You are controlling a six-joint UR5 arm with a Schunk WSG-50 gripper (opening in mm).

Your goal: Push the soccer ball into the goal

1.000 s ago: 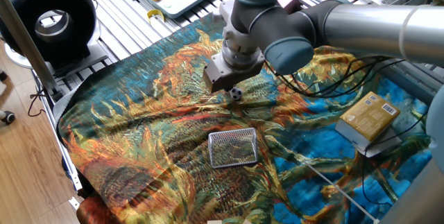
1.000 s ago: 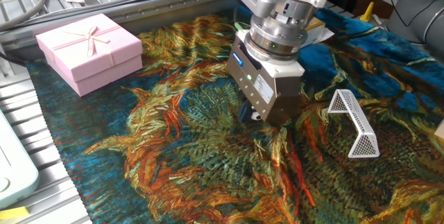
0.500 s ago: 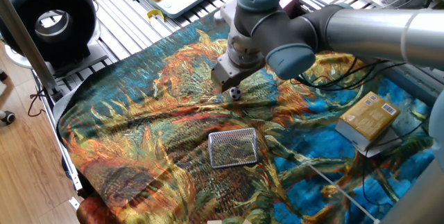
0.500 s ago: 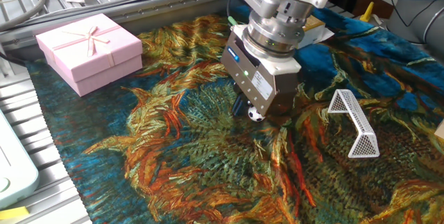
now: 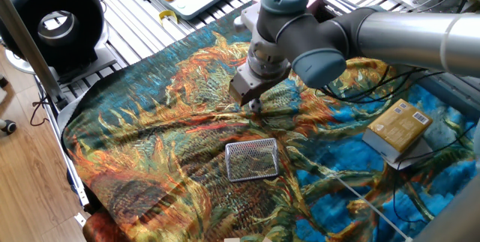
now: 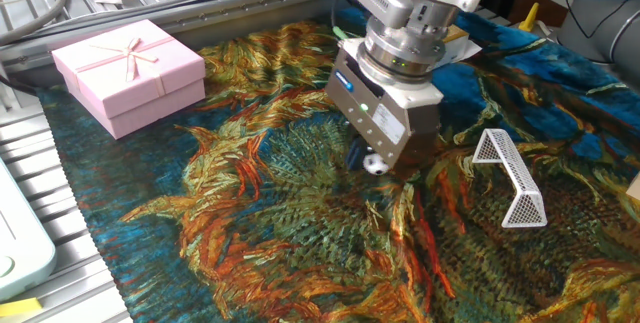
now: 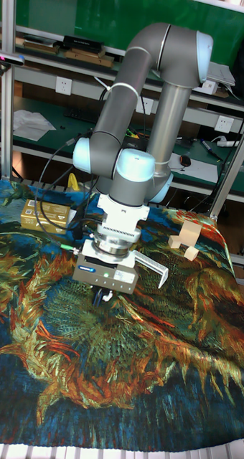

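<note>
1. One fixed view: the gripper [image 5: 253, 104] points down at the tabletop's painted cloth [image 5: 150, 144]. The soccer ball [image 5: 255, 106] shows as a small black-and-white ball at the gripper's lower edge, partly hidden by it. The goal [image 5: 252, 159] stands upright on the cloth nearer the camera, apart from the gripper. A tan cardboard box [image 5: 398, 128] sits to the right, and a black round fan [image 5: 52, 21] stands at the upper left.

2. The other fixed view: the soccer ball [image 6: 375, 164] rests on the cloth directly under the gripper [image 6: 372, 155], touching or almost touching its lower tip. The fingers are hidden behind the gripper body, so I cannot tell whether they stand apart or together. The goal [image 6: 512, 177] stands to the right, near but clear of the gripper. A pink gift box [image 6: 130, 73] with a ribbon sits at the upper left.

3. Tall fixed view: the arm reaches down and the gripper [image 7: 104, 295] hangs just above the cloth. The ball shows small just right of the gripper's fingers. The goal [image 7: 151, 265] shows beside the gripper, and wooden blocks [image 7: 185, 239] lie further right.
</note>
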